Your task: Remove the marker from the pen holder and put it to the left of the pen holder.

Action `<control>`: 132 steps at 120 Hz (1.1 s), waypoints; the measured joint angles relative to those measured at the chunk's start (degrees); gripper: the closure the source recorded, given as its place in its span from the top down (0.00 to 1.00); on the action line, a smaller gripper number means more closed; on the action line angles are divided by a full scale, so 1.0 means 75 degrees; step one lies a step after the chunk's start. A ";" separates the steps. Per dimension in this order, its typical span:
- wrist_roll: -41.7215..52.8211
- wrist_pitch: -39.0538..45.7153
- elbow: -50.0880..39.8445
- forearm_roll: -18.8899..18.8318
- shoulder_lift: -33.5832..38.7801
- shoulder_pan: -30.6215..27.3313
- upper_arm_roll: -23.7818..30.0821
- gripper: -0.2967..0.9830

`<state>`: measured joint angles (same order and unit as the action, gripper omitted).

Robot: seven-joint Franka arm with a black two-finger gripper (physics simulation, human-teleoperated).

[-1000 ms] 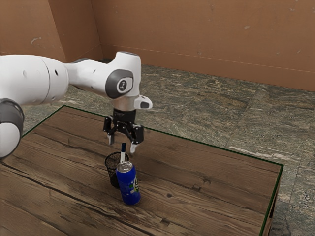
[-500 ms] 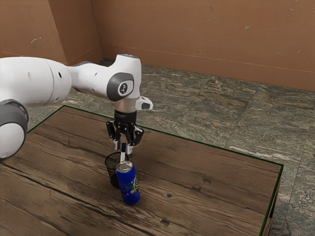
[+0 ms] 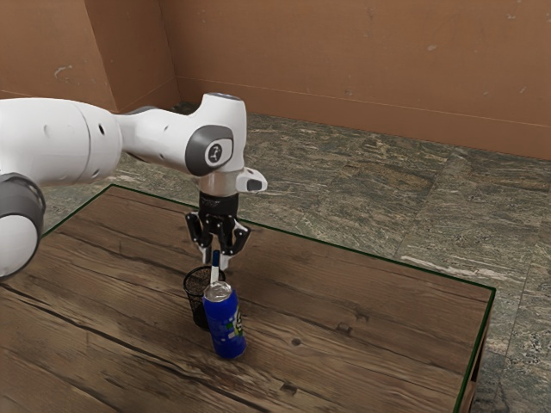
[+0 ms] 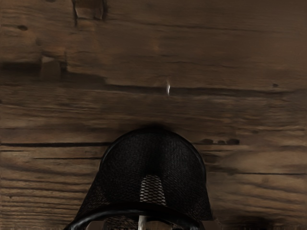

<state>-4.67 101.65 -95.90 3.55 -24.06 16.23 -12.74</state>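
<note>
Marker (image 3: 216, 258) past holder rim (image 4: 136, 206), can (image 3: 223, 325) — just beside

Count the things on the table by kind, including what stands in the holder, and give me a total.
Pen holder, black mesh: 1
Marker, white with a dark blue end: 1
Drink can, blue: 1
Total: 3

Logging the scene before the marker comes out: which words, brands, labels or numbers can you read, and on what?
No text is readable.
Blue metal drink can: green-and-white print, too small to read.
White robot arm: small mark on a joint cap, unreadable.
White marker with dark blue cap: no lettering I can make out.
</note>
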 joint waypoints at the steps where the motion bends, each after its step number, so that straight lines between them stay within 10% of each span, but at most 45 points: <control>1: 0.0002 -0.0004 0.0000 0.0001 0.0000 0.0001 0.0000 0.38; 48: 0.0028 -0.0100 -0.0052 -0.0053 0.0137 0.0004 0.0000 0.19; 82: 0.0015 -0.0998 -0.0011 -0.0279 0.2206 -0.0056 -0.0467 0.16; 132: 0.0013 -0.1691 -0.0974 -0.2853 0.0385 0.0161 -0.0437 0.16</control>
<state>-4.57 88.97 -103.21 -17.85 -21.17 17.44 -16.02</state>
